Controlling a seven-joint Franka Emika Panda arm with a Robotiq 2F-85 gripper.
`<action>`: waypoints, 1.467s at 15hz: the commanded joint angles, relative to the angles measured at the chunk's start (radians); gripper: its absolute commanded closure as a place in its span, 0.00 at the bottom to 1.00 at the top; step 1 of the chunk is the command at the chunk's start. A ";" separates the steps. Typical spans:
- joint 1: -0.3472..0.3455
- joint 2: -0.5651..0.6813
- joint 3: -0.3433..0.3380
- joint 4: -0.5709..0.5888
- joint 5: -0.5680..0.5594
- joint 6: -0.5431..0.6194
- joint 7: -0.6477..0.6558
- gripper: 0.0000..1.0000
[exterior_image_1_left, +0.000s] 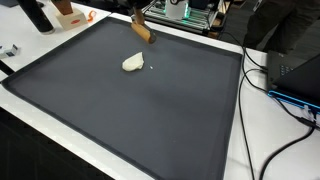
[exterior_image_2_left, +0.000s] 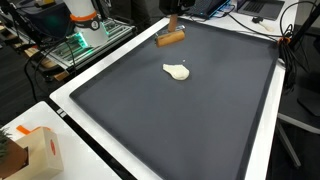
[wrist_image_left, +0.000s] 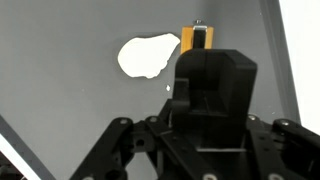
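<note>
A white lump (exterior_image_1_left: 133, 63) lies on the dark grey mat (exterior_image_1_left: 120, 110), toward its far side; it also shows in the other exterior view as the white lump (exterior_image_2_left: 177, 71). At the mat's far edge an orange-brown block (exterior_image_1_left: 145, 33) hangs tilted. My gripper (exterior_image_1_left: 138, 19) comes down onto the block from above and appears shut on it. The same block (exterior_image_2_left: 172, 39) sits under the gripper (exterior_image_2_left: 172, 24). In the wrist view my gripper (wrist_image_left: 204, 55) fills the middle as one dark mass. Only an orange tip (wrist_image_left: 197, 38) shows past it, with the white lump (wrist_image_left: 147, 56) just to its left.
The mat lies on a white table (exterior_image_2_left: 80, 105). A cardboard box (exterior_image_2_left: 35, 150) stands at one corner. Cables (exterior_image_1_left: 285, 100) and electronics (exterior_image_1_left: 195, 14) crowd the table's sides. An orange and white object (exterior_image_2_left: 85, 18) stands beyond the mat.
</note>
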 joint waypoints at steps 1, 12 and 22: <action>-0.002 0.058 -0.006 -0.006 -0.026 0.041 -0.130 0.76; -0.027 0.153 0.001 -0.062 -0.087 0.237 -0.370 0.76; -0.042 0.182 0.006 -0.061 -0.051 0.237 -0.483 0.76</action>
